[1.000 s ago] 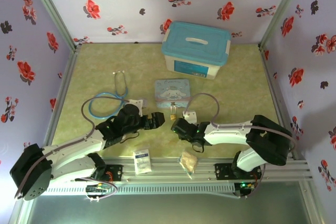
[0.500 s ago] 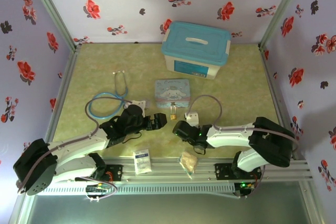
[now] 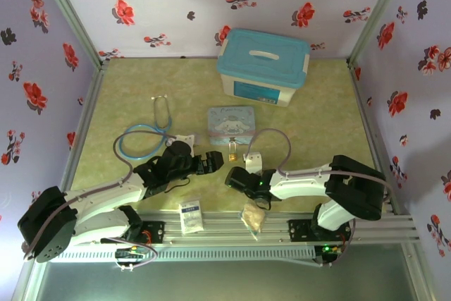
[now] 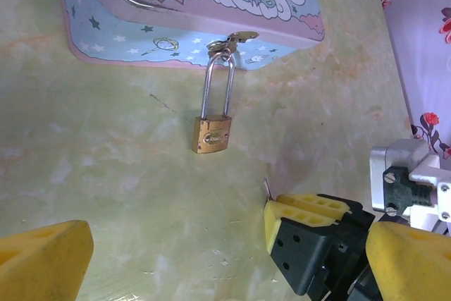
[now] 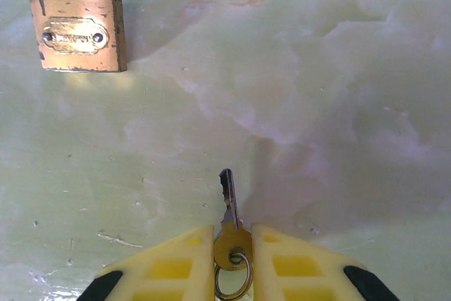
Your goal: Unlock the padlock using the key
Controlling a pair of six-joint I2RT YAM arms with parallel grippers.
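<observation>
The brass padlock (image 4: 212,134) lies on the green mat, its silver shackle (image 4: 216,86) hooked through the hasp of the pale blue cartoon tin (image 4: 190,5). In the top view the padlock (image 3: 232,153) sits just in front of the tin (image 3: 230,123). My right gripper (image 5: 232,244) is shut on the key (image 5: 229,199). The key's blade points forward, and the padlock (image 5: 77,32) lies ahead to the upper left, well apart from the tip. My left gripper (image 4: 229,244) stands open to the left of the padlock with nothing between its fingers. The right gripper (image 3: 235,176) sits beside the left gripper (image 3: 211,162).
A white storage box with a blue lid (image 3: 264,67) stands at the back. A stethoscope (image 3: 151,132) lies at the left. A white packet (image 3: 189,216) and a crumpled wrapper (image 3: 252,216) lie by the front rail.
My right gripper has shifted a little to the left and closed on the key, closer to the left gripper and below the padlock. The left arm has barely moved.
</observation>
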